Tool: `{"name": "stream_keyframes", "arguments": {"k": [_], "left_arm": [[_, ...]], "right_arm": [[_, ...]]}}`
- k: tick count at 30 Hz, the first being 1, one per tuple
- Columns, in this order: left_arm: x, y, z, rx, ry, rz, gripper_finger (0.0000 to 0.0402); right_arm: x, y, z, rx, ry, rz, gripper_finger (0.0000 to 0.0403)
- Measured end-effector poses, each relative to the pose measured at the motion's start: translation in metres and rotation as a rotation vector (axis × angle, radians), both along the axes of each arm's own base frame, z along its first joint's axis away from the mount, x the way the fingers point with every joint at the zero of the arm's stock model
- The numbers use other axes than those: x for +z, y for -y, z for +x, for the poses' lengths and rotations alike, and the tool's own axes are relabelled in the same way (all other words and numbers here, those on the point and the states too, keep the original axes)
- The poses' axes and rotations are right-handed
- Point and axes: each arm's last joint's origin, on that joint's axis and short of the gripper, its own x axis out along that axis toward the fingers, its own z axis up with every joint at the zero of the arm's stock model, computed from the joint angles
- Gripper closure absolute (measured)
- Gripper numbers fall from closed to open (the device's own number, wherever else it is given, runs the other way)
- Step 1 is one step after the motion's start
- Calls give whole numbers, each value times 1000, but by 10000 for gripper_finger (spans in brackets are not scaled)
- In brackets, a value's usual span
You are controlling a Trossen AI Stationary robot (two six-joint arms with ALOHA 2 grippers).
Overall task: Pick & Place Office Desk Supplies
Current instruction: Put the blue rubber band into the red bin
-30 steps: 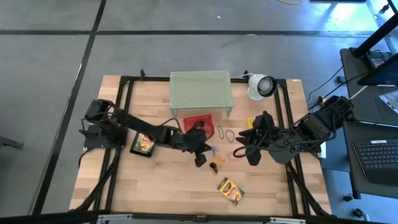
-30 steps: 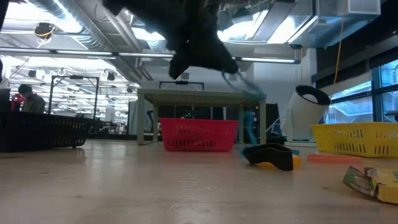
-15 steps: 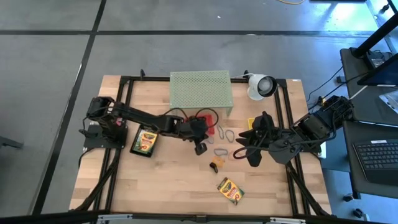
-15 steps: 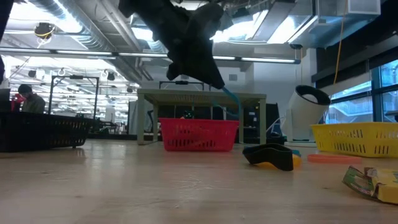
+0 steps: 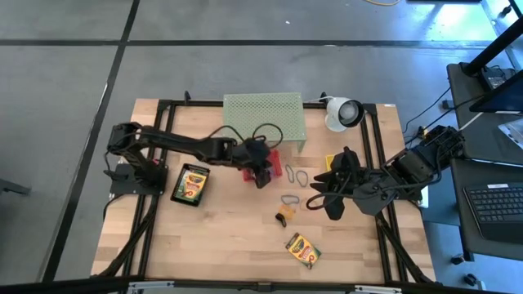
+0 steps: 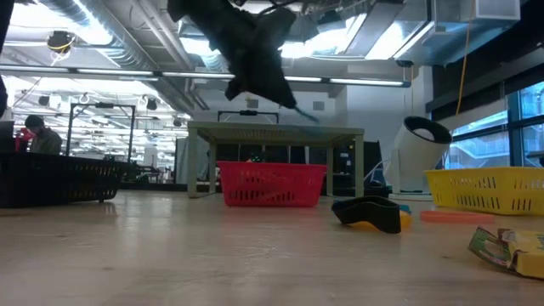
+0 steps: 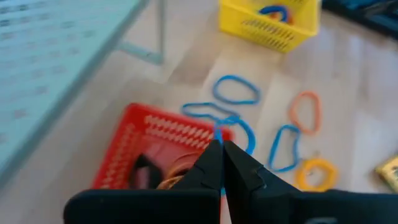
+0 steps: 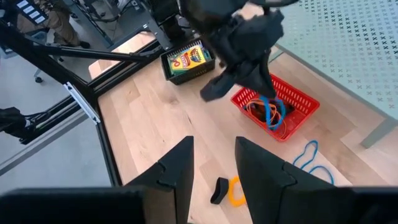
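Left wrist view puts it right in front of you: a blue rubber band (image 7: 233, 127) pinched between the closed fingers of the left gripper (image 7: 222, 163), dangling just over the near rim of the red basket (image 7: 163, 134). From the right wrist view you can see the same loop hanging from the fingertips into the basket, above orange bands already lying in it.

Beyond the basket, on the bare wood, you have more loose loops — a blue one (image 7: 236, 90), another blue one (image 7: 285, 148), an orange one (image 7: 305, 112) and a yellow ring (image 7: 316, 173). A yellow basket (image 7: 271, 25) sits farther off with a blue band inside.

In the high view the left gripper (image 5: 261, 173) is over the red basket (image 5: 274, 160), which stands just in front of the pale green mesh stand (image 5: 264, 119). A crayon box (image 5: 191, 182) rests in a black tray to the left arm's side; a second crayon box (image 5: 302, 249) lies near the table's front edge, and a dark-and-orange clip (image 5: 283, 216) lies between it and the basket.

The right gripper (image 5: 313, 199) hovers over the table's right half — its fingers stand apart, holding nothing. The white round device (image 5: 343, 113) sits at the back right corner of the table (image 5: 221, 245).
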Motion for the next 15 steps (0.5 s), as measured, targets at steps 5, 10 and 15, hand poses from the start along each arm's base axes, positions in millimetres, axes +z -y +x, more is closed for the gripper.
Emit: {"name": "stream_keyframes", "arguments": {"k": [5,10,15], "left_arm": [[-2,-13,-12,18,-118,13,400],[-7,-13,-16,10,-175,20,400],[-8,-15,-17,27,-192,37,400]], "right_arm": [[0,0,0,4,1,-5,284],[0,0,0,5,2,-3,284],[0,0,0,0,3,2,284]]}}
